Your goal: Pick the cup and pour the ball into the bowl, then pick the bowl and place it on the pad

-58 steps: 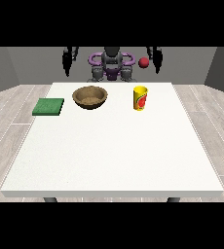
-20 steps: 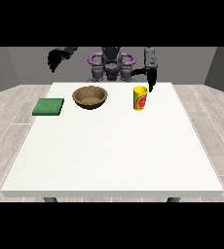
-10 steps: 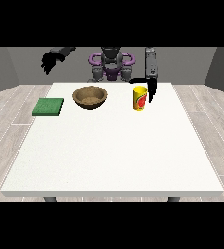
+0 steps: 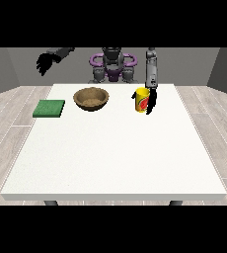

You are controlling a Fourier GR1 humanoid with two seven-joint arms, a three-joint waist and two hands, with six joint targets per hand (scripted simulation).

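A yellow cup (image 4: pixel 142 100) with a red mark stands upright on the white table (image 4: pixel 115 148), right of centre at the back. The hand at the view's right (image 4: pixel 151 101) has come down right beside the cup on its right side; I cannot make out whether it touches the cup. A brown wooden bowl (image 4: pixel 91 98) sits left of the cup. A green pad (image 4: pixel 49 108) lies flat near the table's left edge. The hand at the view's left (image 4: pixel 45 63) hangs raised in the air, left of and above the table's far left corner. The ball is not visible.
The robot's torso (image 4: pixel 112 66) stands behind the table's far edge, between the two arms. Bare white tabletop stretches from the objects to the near edge.
The hand at the view's right has dropped to beside the cup. The hand at the view's left has swung outward and up. The red ball seen earlier no longer shows.
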